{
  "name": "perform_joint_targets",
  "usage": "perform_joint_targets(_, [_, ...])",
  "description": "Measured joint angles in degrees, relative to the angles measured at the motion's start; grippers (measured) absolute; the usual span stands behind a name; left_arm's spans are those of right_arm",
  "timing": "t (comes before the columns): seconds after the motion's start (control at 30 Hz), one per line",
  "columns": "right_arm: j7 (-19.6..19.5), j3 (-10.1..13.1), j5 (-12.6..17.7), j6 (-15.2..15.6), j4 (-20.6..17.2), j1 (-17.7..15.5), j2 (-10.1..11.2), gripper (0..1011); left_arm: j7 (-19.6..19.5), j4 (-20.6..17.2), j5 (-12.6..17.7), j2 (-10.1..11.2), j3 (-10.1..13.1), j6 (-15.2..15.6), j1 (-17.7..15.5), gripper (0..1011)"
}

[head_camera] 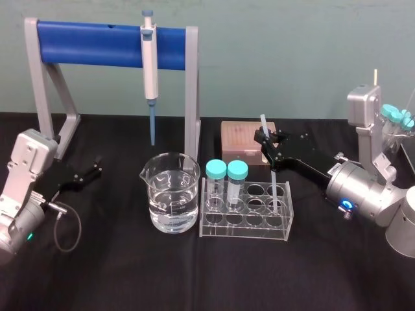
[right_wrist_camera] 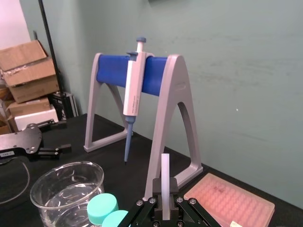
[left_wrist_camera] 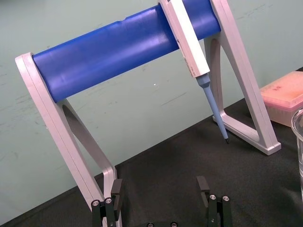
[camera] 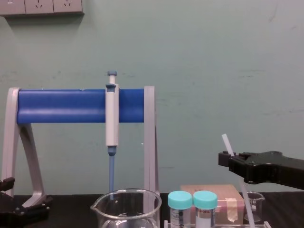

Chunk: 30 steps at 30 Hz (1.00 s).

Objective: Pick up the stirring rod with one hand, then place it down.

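Observation:
The stirring rod is a thin white translucent stick held nearly upright, tilted a little. My right gripper is shut on its upper part, above the back right of the clear tube rack. The rod's lower part runs down to the rack's right-hand holes; I cannot tell whether its end rests on anything. In the right wrist view the rod stands up between the jaws of the right gripper. The chest view shows the rod's top poking above the right gripper. My left gripper sits open and idle at the left, also seen in its wrist view.
A large glass beaker of water stands left of the rack, which holds two teal-capped tubes. Behind them a blue-barred stand carries a pipette. A pink tip box lies behind the rack, and a small beaker behind my right gripper.

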Motion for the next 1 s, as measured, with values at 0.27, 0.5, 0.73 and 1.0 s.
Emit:
perform_joint_targets(0.27, [1.09,0.39,0.15,-4.86,-0.62,-1.32,0.55,80,0.00,0.00,0.00,0.00,0.00,0.00,0.00,1000])
perform_joint_targets(0.5, [1.59,0.95,0.33,-7.70,-0.84,-2.12,0.43,80,0.00,0.00,0.00,0.00,0.00,0.00,0.00,1000])
perform_joint_targets(0.73, [2.00,1.84,1.06,-9.73,-1.32,-2.75,0.17,80,0.00,0.00,0.00,0.00,0.00,0.00,0.00,1000])
perform_joint_targets(1.0, [2.02,2.80,1.27,-11.74,-2.25,-2.70,-0.27,80,0.00,0.00,0.00,0.00,0.00,0.00,0.00,1000])
